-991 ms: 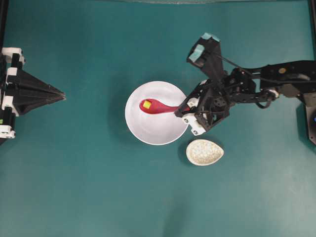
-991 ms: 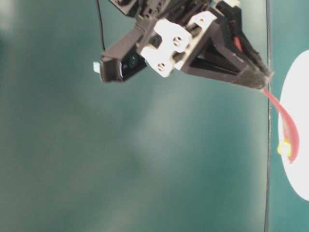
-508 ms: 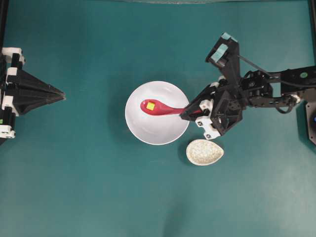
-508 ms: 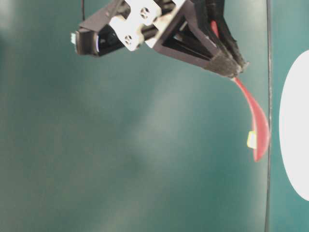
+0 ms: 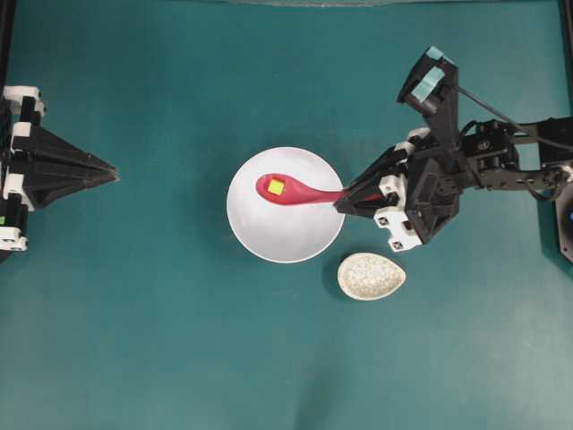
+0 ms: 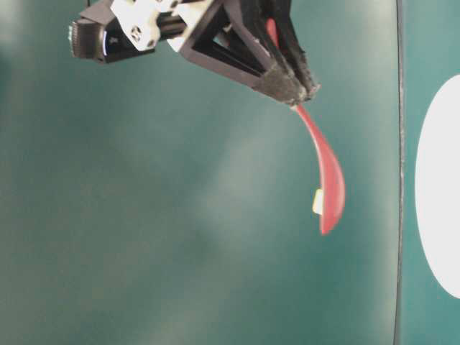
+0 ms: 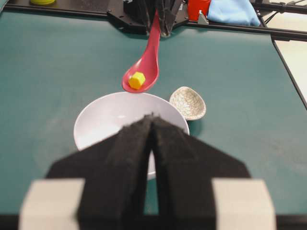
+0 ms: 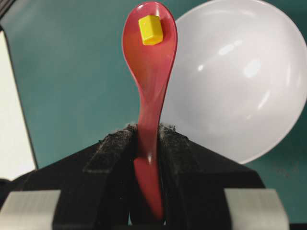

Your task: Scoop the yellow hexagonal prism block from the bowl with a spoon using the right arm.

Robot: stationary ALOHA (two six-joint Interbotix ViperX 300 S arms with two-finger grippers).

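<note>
Teal table: one bowl (image 5: 285, 228), right gripper (image 5: 342, 202) clenching one spoon (image 5: 295, 192), left gripper (image 5: 112, 172) clenched.

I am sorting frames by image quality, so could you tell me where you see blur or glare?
Table-level view: soft throughout, spoon edges smeared. Right wrist view: sharp, glare spots on the bowl. Left wrist view: left gripper blurred in the foreground. Overhead view: evenly lit.

Block (image 5: 277, 186) in the spoon (image 5: 295, 191) raised above the bowl (image 5: 285, 235), small dish (image 5: 371, 276) beside the bowl on the counter (image 5: 161, 340)
</note>
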